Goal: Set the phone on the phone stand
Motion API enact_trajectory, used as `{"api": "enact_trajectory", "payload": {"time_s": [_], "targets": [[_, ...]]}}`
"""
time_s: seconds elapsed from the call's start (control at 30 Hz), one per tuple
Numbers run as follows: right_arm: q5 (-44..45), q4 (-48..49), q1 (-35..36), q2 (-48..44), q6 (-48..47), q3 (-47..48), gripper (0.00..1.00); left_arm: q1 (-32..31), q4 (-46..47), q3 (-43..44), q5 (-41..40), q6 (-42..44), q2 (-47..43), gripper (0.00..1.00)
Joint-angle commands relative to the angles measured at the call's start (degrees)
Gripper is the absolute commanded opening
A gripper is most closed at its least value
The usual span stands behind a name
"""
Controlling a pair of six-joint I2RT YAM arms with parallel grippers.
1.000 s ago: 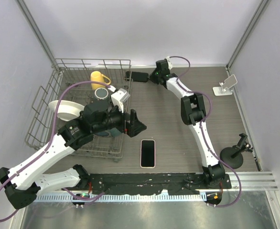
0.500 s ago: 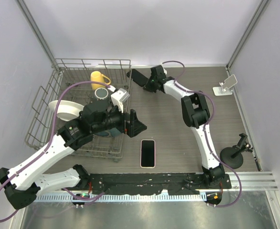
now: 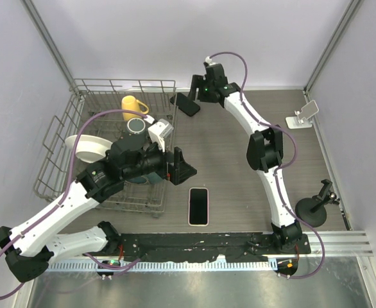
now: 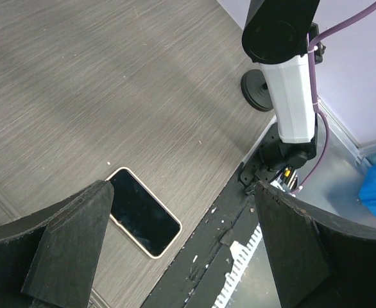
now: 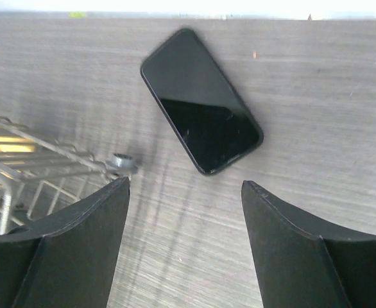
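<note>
Grey woodgrain table [image 3: 226,160], pale walls around. Right gripper [image 5: 185,192] at far side, jaws spread wide, gripping nothing. Black phone [image 5: 201,101] flat on table just ahead of its fingertips, screen up, lying askew, not touching either finger. Corner of wire dish rack [image 5: 47,160] just off one finger (left in wrist view). Phone stand [image 3: 303,115] well apart from this gripper, by table's right edge. Left gripper [image 4: 181,189] also wide open, empty; light-cased phone [image 4: 143,210] on table below it, near its left finger.

Robot lab cell: blank walls [image 3: 194,38], aluminium posts [image 3: 47,40], table-bolted arms [image 3: 273,186].
</note>
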Motion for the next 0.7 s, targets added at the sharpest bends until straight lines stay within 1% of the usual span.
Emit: {"api": "enact_trajectory", "payload": {"time_s": [0.0, 0.03, 0.07, 0.1, 0.17, 0.27, 0.33, 0.47, 0.6, 0.67], "targets": [[-3.82, 1.87, -3.52, 2.69, 3.9, 2.43, 0.73, -0.31, 4.05, -0.19, 1.3, -0.17, -0.18, 0.96], [-6.1, 4.76, -4.14, 2.78, 7.23, 1.2, 0.69, -0.32, 4.05, -0.18, 1.38, -0.08, -0.09, 0.96], [-7.69, 11.84, -4.58, 2.87, 14.23, -1.94, 0.63, -0.32, 4.05, 0.08, 1.47, -0.17, 0.17, 0.96], [-8.66, 15.22, -4.85, 3.57, 16.65, -3.1, 0.61, -0.32, 3.79, 0.17, 1.47, -0.08, 0.09, 0.96], [-7.8, 19.8, -5.12, 5.23, 20.78, -2.07, 0.61, -0.23, 3.52, 0.43, 1.3, 0.0, 0.17, 0.96], [-5.86, 20.09, -5.2, 10.07, 23.17, 3.63, 0.64, -0.23, 2.56, 0.52, 0.51, 0.27, -0.44, 0.96], [-5.42, 20.87, -5.29, 12.7, 25.19, 5.66, 0.64, -0.31, 2.12, 0.52, 0.07, 0.53, -0.7, 0.96], [-4.98, 22.1, -5.2, 14.03, 26.51, 4.62, 0.64, -0.23, 2.2, 0.43, 0.07, 0.36, -0.79, 0.96], [-7.78, 22.55, -4.94, 14.82, 26.95, 3.74, 0.63, -0.31, 2.82, 0.25, 0.42, 0.09, -0.44, 0.96], [-8.84, 22.63, -4.68, 15.7, 26.95, 4.0, 0.61, -0.31, 2.82, 0.25, 0.59, 0.09, -0.44, 0.96]]}}
